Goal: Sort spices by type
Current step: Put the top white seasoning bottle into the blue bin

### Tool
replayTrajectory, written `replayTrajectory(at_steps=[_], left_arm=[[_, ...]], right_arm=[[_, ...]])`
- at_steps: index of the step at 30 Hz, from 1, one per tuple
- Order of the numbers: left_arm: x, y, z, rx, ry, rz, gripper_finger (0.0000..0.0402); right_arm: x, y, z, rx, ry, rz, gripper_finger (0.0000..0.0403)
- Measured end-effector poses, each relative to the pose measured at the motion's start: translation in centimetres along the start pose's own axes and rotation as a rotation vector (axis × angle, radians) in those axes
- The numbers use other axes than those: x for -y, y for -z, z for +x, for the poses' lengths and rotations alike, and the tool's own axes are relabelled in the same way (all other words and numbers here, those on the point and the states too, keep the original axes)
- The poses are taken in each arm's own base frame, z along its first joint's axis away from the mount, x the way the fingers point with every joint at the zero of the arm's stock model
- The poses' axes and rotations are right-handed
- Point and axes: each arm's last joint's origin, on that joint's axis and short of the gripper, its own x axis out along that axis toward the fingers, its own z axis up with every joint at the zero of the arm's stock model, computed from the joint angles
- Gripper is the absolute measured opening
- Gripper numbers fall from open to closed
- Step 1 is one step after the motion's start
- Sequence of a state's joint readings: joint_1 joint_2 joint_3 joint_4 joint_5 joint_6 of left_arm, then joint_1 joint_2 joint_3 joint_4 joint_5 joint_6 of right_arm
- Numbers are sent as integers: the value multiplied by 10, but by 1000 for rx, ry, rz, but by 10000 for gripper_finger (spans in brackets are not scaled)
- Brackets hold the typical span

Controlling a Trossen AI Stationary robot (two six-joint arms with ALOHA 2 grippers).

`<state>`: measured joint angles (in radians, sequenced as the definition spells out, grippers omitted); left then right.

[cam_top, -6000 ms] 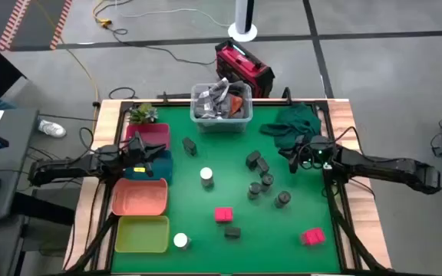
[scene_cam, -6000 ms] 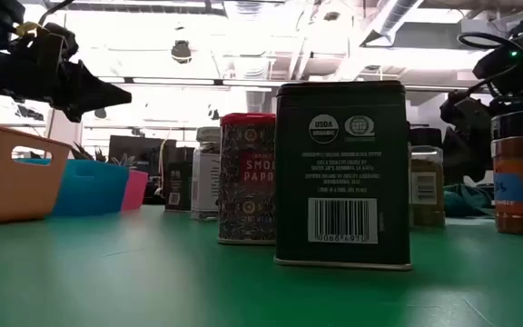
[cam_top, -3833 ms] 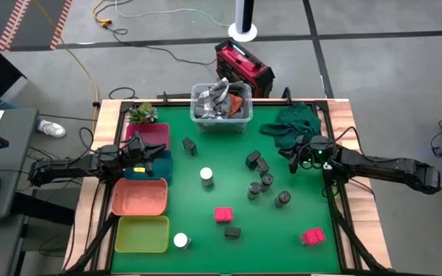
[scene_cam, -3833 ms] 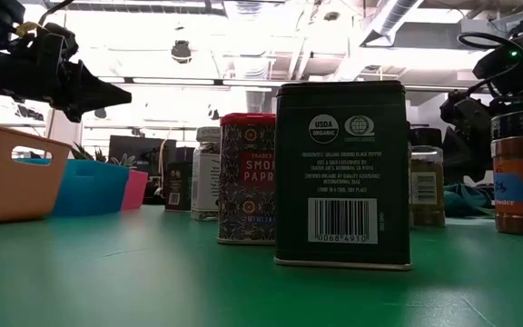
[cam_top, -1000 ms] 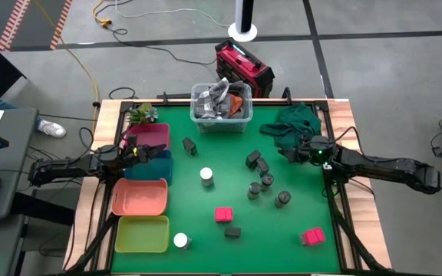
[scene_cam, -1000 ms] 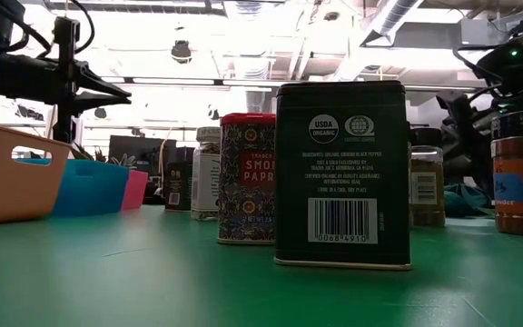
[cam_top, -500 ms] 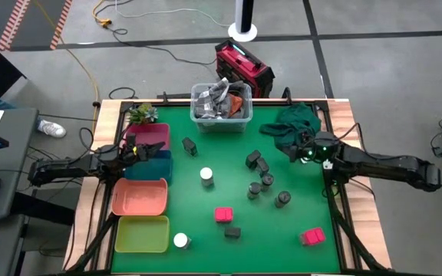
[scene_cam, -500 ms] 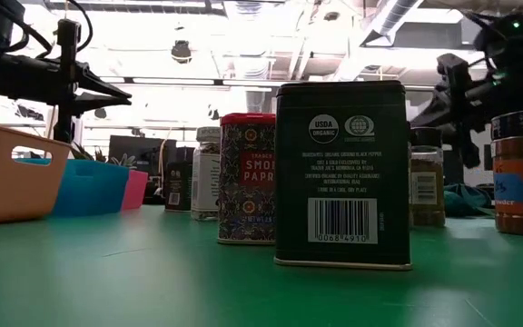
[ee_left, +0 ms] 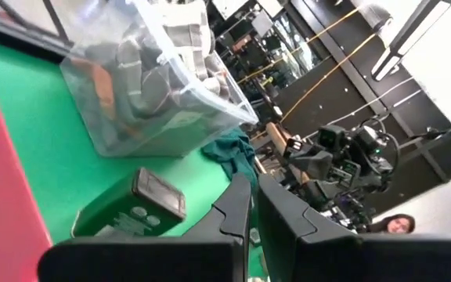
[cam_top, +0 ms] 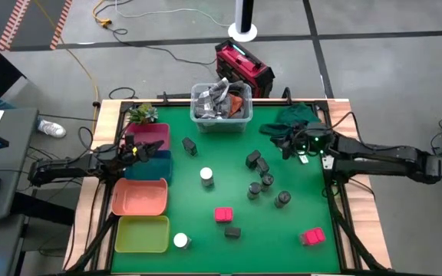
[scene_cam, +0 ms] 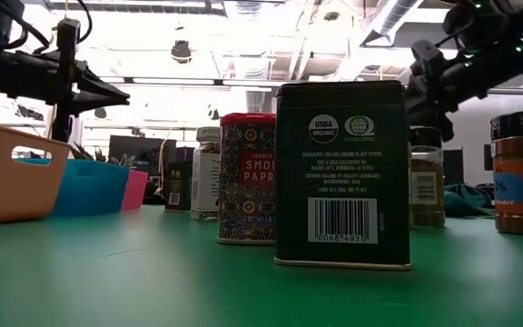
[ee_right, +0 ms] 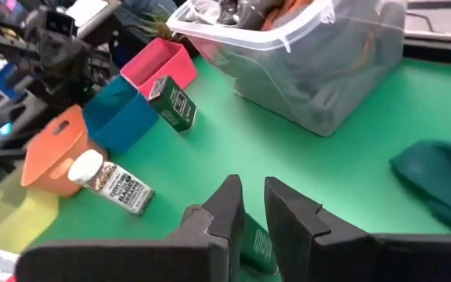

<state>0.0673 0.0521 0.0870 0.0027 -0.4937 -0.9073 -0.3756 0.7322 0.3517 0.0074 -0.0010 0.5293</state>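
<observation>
Both tools are empty, so the nearly shut right tool point(cam_top: 290, 146) should open wide, then move left to the dark boxes just right of the green counter's point(cam_top: 206, 222) centre.

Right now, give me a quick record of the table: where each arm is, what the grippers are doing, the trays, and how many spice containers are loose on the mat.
left gripper: shut, empty, over the pink tray and blue tray
right gripper: nearly shut, empty, over the dark green cloth
other trays: orange tray, yellow-green tray, both empty
clear bin: back centre, filled
loose on mat: two white-topped jars, two pink-red boxes, several dark jars and boxes
sorted so far: nothing visible in the trays
</observation>
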Motion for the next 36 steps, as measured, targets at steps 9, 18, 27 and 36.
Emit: replayTrajectory(at_steps=[9,18,27,36], left_arm=[[9,-7,0,21,-1,41,25],[32,-19,10,-6,-38,137,115],[55,-26,23,-76,-46,224,153],[75,-33,32,-201,-97,345,153]], right_arm=[[-14,-24,14,-8,1,-102,84],[-36,-42,34,-67,-95,-246,84],[-72,-45,61,-137,-209,-402,84],[-105,-44,84,-183,-282,-473,112]])
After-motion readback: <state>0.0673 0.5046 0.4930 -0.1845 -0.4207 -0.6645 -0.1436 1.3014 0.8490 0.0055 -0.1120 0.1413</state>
